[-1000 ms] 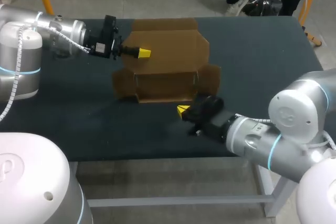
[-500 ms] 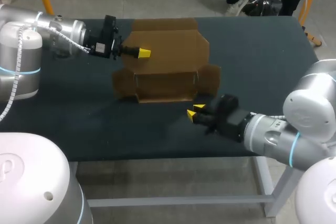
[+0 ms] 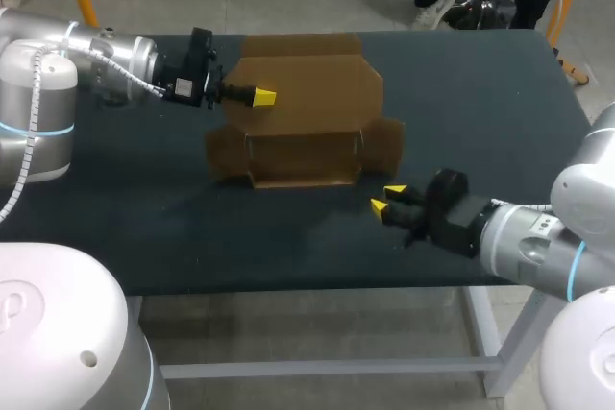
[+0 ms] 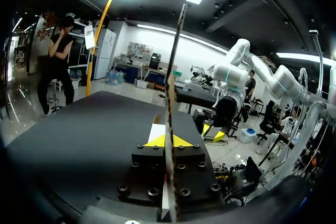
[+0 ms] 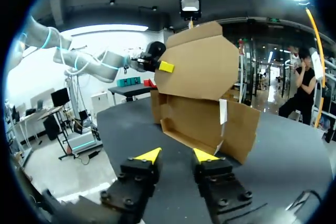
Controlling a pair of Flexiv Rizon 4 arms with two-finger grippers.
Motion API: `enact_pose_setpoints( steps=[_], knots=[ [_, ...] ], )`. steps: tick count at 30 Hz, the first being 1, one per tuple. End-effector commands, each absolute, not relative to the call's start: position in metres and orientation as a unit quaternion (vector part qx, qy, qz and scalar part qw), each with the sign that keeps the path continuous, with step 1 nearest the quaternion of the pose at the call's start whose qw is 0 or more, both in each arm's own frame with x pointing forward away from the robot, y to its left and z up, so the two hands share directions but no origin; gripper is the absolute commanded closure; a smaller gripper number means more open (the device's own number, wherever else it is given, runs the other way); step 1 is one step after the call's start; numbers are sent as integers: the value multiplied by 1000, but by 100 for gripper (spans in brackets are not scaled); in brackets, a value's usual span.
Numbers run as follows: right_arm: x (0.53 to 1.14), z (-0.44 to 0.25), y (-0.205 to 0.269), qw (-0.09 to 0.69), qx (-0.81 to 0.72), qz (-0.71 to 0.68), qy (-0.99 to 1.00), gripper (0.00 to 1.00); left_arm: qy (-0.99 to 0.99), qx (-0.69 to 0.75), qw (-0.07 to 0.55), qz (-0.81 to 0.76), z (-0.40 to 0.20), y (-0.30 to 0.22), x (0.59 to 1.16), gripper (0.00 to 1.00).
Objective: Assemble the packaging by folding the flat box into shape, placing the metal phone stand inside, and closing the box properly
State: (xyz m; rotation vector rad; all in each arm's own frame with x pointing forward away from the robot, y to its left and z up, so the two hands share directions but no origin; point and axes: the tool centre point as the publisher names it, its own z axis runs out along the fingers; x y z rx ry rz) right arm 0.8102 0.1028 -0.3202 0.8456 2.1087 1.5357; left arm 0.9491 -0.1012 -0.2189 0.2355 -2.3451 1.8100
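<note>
Left gripper (image 3: 261,97) is clamped on the far lid (image 3: 322,84) of the box (image 3: 303,156), probably holding it up so the tray stays accessible. Right gripper (image 3: 387,199) hangs open and empty near the box's near-right corner, above the table (image 3: 480,93). Phone stand not in view.

Only a table (image 3: 500,93), rectangular, topped with a dark, matte, blue-black sheet. Faint sheen along the far side of the top. Seen low and flat from both wrist views, with the same dark surface stretching ahead. Under the near edge, a pale grey frame: a horizontal crossbar (image 3: 317,369) and, at its right end, an upright leg (image 3: 492,348).
</note>
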Motion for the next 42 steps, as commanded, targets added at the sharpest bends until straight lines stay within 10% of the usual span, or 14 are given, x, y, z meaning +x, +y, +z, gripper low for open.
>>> enact_pose_setpoints(
  steps=[1, 28, 33, 42],
  knots=[
    [806, -315, 92, 199, 293, 547, 758, 58, -787, 78, 86, 606, -222, -100, 949, 100],
    [845, -330, 26, 199, 279, 513, 787, 50, -787, 78, 86, 606, -222, -100, 949, 100],
    [855, -335, 15, 199, 284, 508, 788, 4, -787, 78, 86, 606, -222, -100, 949, 100],
    [884, -345, 8, 192, 267, 506, 797, 0, -787, 78, 86, 606, -222, -100, 949, 100]
  ],
)
